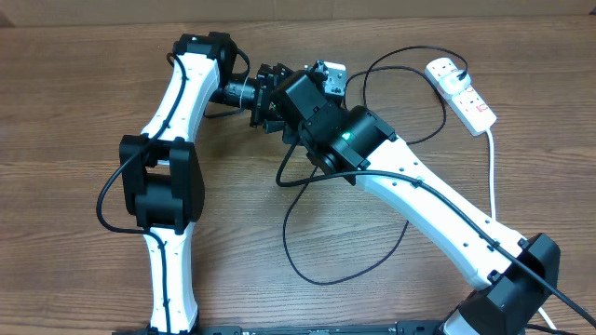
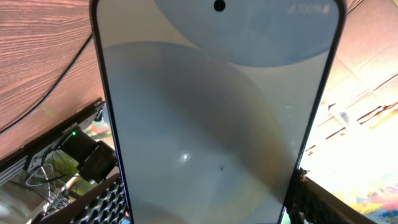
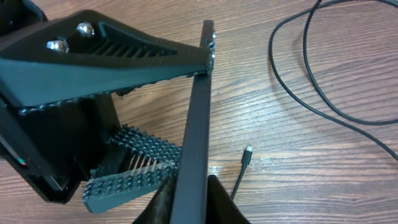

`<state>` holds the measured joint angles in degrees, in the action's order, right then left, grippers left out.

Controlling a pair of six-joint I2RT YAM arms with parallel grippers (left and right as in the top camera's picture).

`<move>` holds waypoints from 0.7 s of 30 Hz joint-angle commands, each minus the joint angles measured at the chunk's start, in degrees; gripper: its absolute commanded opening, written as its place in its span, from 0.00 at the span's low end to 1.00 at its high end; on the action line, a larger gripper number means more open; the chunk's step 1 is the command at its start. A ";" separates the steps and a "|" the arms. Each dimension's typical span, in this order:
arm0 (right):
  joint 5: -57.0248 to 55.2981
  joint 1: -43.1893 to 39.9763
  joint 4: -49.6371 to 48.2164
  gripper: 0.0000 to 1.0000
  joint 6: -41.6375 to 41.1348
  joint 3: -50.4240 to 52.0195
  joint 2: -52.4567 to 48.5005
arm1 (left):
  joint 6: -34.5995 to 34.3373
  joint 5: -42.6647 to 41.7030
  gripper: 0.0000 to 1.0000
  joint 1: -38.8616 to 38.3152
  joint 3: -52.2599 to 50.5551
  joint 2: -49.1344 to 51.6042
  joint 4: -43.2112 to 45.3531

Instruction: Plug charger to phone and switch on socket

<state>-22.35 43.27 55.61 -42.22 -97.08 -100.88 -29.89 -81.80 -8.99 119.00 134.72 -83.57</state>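
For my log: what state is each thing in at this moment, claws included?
slim dark-framed smartphone: screen lit, held up off the wooden table, charger not in it
thin black charger cable: small tip lying loose on the table
white power strip: black plug in it; switch position cannot be told
left claw: shut on the smartphone
right claw: flanking the smartphone's edge; grip cannot be told

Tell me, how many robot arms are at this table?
2. The left arm rises from the lower left, the right arm from the lower right; they meet at the phone near the top centre.
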 commanded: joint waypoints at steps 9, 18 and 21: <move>-0.72 0.17 -0.63 0.04 0.28 -1.14 -0.24 | -0.15 -2.03 0.72 -0.13 1.70 -0.07 0.02; -1.68 -1.84 -1.14 0.04 -0.24 -1.14 -0.24 | -0.11 -1.55 0.91 -0.04 1.70 -0.07 4.17; -2.05 -3.17 -1.20 0.04 -3.56 -1.16 -0.24 | -0.15 0.13 1.00 -0.02 1.70 -0.07 6.29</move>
<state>-22.87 41.80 55.18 -42.92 -97.08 -100.90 -30.13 -82.04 -8.93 119.46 134.72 -78.61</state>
